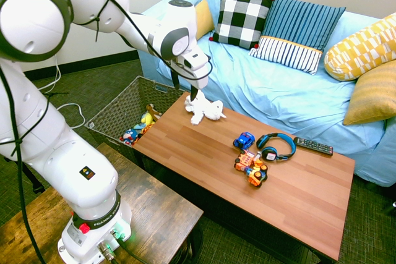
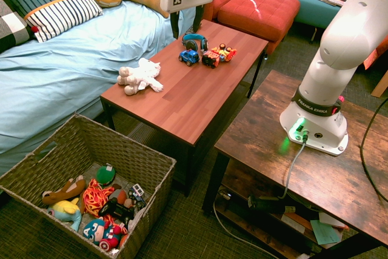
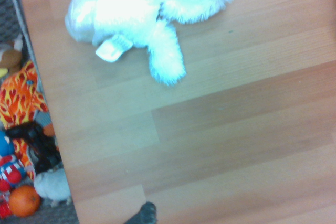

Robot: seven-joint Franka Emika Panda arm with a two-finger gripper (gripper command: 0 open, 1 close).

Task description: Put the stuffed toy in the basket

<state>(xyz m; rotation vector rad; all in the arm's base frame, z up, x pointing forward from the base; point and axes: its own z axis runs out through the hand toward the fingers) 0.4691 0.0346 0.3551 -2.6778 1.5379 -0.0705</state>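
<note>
1. The basket (image 2: pixel 85 180) is sitting on the floor below the tabletop's (image 2: pixel 188 98) end, toys piled inside.
2. The stuffed toy (image 2: pixel 140 76) is lying on the tabletop near that end, by the sofa-side edge.
3. The gripper (image 2: pixel 183 28) is hanging above the tabletop beyond the toy, pointing down, fingers spread wide, gripping nothing.
4. Toy cars and headphones (image 2: pixel 195 41) are lying at the far end.

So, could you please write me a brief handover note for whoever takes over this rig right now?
Gripper: open, empty, pointing down above the coffee table, nearer the robot-side edge.
Stuffed toy: lying on the table's end nearest the basket, untouched.
Basket: on the floor past that end, already holding other toys.
Done: nothing grasped yet.
Left: lower onto the toy, grip it, carry it over the basket, release.
</note>
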